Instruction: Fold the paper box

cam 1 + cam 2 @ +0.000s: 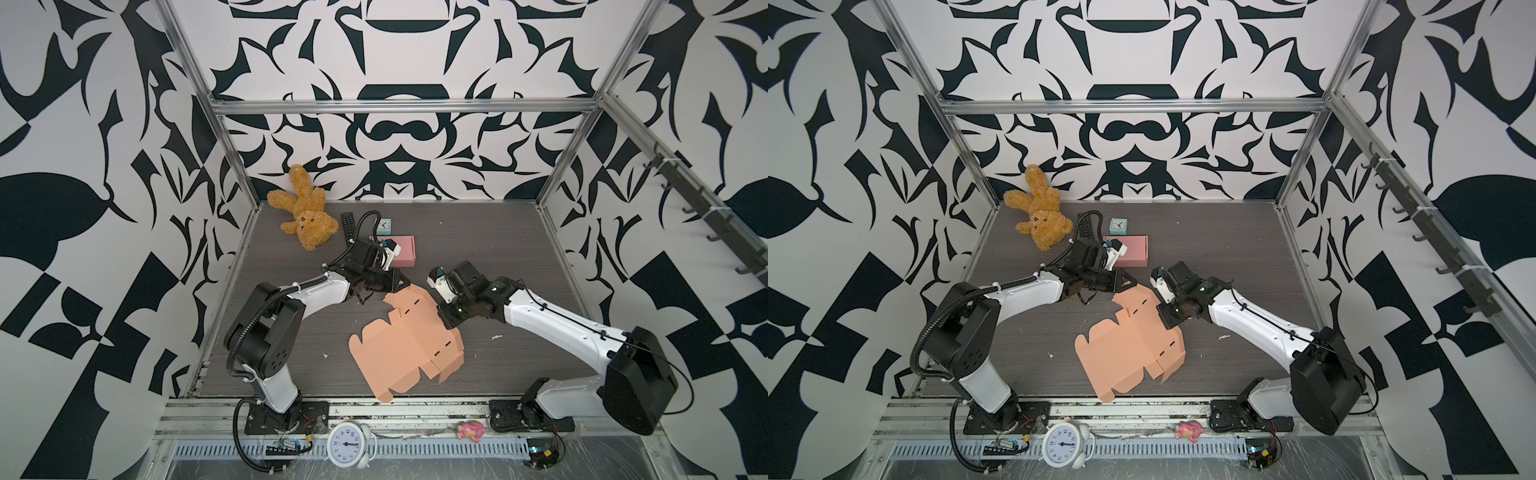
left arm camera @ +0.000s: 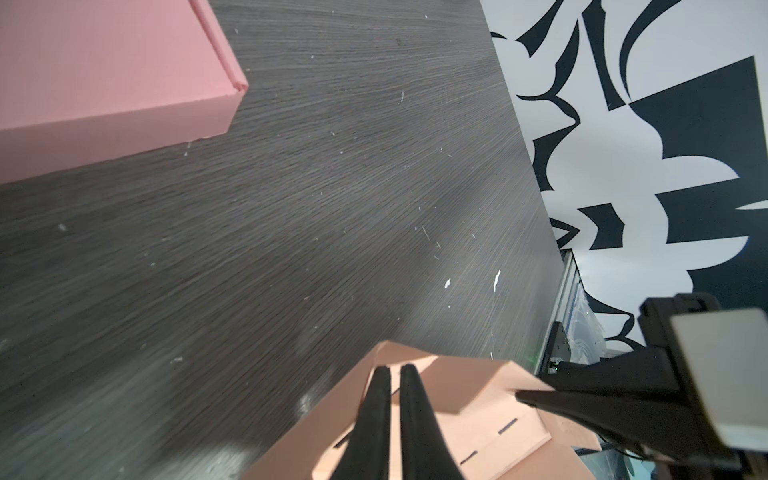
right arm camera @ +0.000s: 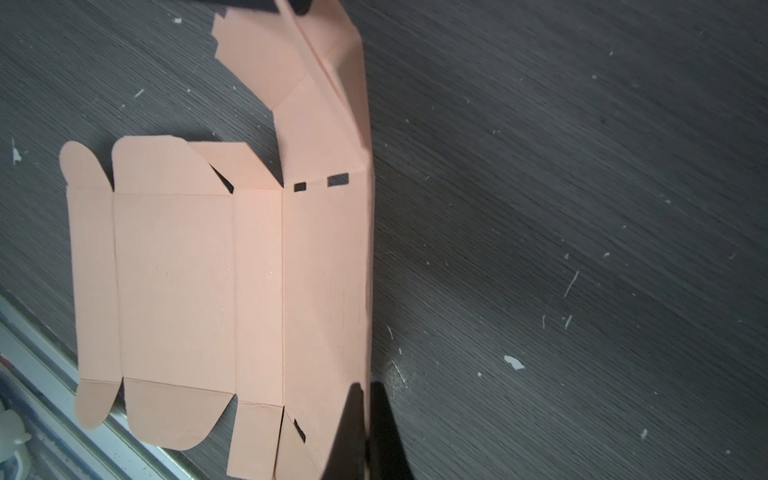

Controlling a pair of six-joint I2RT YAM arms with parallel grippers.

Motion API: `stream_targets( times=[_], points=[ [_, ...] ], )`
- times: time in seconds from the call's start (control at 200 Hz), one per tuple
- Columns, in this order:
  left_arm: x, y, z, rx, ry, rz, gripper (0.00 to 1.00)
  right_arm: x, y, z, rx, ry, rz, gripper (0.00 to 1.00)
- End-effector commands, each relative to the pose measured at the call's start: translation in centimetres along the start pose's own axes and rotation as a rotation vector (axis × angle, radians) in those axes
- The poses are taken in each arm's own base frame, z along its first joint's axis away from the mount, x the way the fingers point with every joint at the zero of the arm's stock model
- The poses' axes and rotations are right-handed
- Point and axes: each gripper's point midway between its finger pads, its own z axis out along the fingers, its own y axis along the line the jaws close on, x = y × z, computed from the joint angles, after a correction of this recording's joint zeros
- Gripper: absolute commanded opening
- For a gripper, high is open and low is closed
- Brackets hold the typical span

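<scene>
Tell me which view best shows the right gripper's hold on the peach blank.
Right wrist view: close up, the right gripper pinches the edge of the peach blank. In both top views the right arm itself covers the pinch. The left wrist view shows part of the raised blank, with the right gripper at the lower right.

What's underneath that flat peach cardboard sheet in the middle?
Under the cardboard sheet you see only the dark table around it; its near corner overhangs the metal rail at the front. Anything beneath the sheet itself is covered.
</scene>
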Motion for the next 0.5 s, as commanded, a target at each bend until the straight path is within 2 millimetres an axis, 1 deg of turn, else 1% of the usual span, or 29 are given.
stream_targets(
  times=[0.0,0.11,0.495],
  points=[
    [-0.2,-0.3,0.4,0.006,0.01,0.021,0.12,-1.3,0.4,-0.8,0.002,-0.033,-0.022,0.0],
    [0.0,-0.6,0.3,0.009,0.013,0.028,0.12,-1.3,0.4,-0.9,0.006,-0.035,-0.023,0.0],
    [2.0,-1.1,0.0,0.016,0.042,0.015,0.12,-1.7,0.2,-0.9,0.019,-0.041,-0.022,0.0]
  ],
)
